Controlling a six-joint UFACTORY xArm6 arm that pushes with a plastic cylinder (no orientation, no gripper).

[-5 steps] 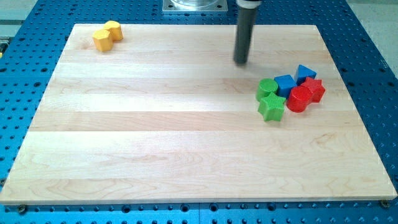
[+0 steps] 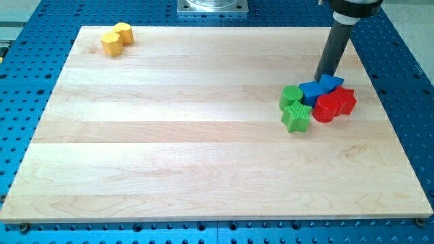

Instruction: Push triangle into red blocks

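A blue triangle block point(image 2: 331, 83) sits just below and right of my tip point(image 2: 323, 76), which touches its upper-left edge; the rod has nothing to open or close. Below the triangle, touching it, lie two red blocks point(image 2: 334, 104). Left of them are a blue cube point(image 2: 311, 91), a green cylinder point(image 2: 291, 95) and a green star point(image 2: 296, 117). Far to the tip's left, near the wooden board's point(image 2: 169, 149) top corner, sit two yellow blocks point(image 2: 116, 38).

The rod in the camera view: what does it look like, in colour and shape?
It is a straight, smooth round rod, dark grey, with no markings or cables visible. Near the view's top it joins a wider black collar. My tip is blunt and the same dark colour, and it touches the blue triangle.
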